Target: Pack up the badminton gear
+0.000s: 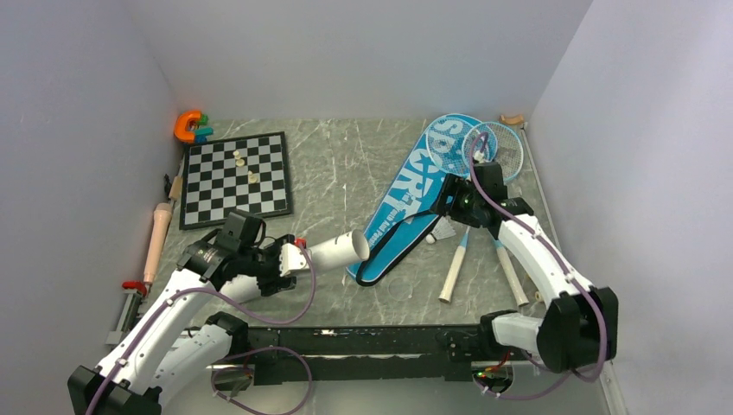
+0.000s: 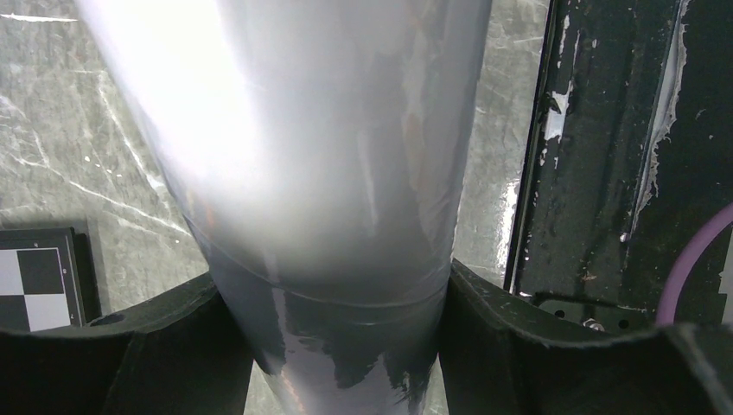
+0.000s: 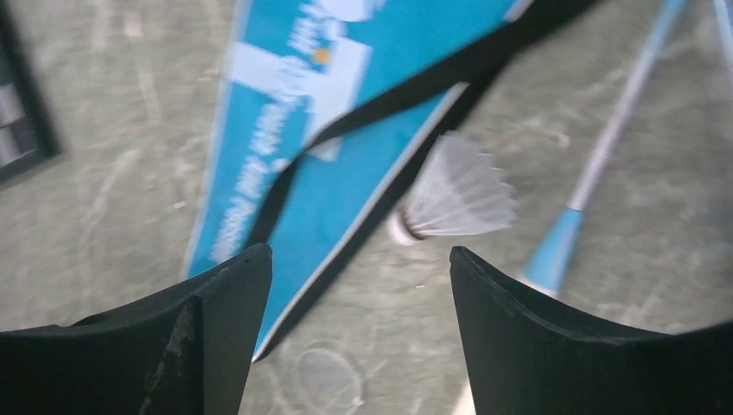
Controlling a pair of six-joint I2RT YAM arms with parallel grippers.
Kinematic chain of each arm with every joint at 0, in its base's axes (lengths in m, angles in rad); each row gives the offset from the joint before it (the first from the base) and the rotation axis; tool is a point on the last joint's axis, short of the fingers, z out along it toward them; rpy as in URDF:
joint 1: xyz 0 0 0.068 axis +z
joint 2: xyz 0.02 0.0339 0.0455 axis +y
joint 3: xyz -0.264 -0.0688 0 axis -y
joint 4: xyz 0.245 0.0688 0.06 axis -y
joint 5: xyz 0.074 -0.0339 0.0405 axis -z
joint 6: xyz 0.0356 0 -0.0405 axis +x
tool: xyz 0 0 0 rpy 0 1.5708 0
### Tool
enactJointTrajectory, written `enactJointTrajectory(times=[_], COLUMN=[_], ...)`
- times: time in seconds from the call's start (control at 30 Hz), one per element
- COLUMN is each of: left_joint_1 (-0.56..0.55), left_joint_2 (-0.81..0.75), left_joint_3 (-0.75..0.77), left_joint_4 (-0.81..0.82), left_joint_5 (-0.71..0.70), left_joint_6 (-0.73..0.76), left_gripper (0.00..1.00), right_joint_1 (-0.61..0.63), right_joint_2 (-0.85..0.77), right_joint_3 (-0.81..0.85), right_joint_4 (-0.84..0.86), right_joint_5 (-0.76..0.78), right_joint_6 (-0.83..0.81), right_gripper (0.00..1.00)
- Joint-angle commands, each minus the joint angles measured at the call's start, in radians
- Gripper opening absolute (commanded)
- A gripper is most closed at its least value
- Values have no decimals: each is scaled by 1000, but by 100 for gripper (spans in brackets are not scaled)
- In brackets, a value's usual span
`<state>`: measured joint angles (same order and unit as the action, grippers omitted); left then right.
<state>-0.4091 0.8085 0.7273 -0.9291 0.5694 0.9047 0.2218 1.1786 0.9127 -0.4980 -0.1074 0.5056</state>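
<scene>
My left gripper [image 1: 290,259] [image 2: 333,303] is shut on the long pale-grey tube [image 1: 339,251] [image 2: 328,190], whose open end points right toward the blue "SPORT" bag [image 1: 413,194] [image 3: 346,130]. The bag lies flat with its black strap [image 3: 389,104] across it. My right gripper [image 1: 442,206] [image 3: 359,259] hovers open and empty over the bag's right edge. A white feather shuttlecock [image 1: 430,238] [image 3: 458,199] lies on the table just beyond its fingertips. Two light-blue rackets [image 1: 493,147] lie right of the bag, and one blue-and-white handle [image 3: 562,242] shows in the right wrist view.
A black-and-white chessboard [image 1: 235,177] with small cream pieces sits at the back left. A wooden rolling pin [image 1: 158,238] lies along the left wall, and an orange toy [image 1: 188,127] is in the back left corner. Grey walls close in the table.
</scene>
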Motion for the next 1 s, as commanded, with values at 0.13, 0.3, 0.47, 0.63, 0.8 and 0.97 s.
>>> enactJointTrajectory(times=[0.13,0.3,0.47,0.63,0.8,0.97], left_joint_1=[-8,-10,-10,-11,-13,-13], left_joint_2=[-12,-16,-18,-23,-29,-34], left_joint_3=[17,17,17,18,21,24], left_joint_4=[-3,0,-4,-4,-6,-9], left_joint_5=[17,21,23,24,27,28], left_joint_6=[38,32,32,33,30,31], left_gripper=[10,10,11,11,10,11], right_joint_1=[-56,-68,-68,-67,-67,-66], right_joint_2=[110,168,227,209,165,115], right_joint_3=[-55,-71,-82,-111,-141,-162], right_joint_4=[132,197,230,233,221,205], right_joint_5=[161,136,117,66,7,-51], right_joint_6=[-59,-51,-41,-12,11,35], right_gripper=[75,71,63,52,38,10])
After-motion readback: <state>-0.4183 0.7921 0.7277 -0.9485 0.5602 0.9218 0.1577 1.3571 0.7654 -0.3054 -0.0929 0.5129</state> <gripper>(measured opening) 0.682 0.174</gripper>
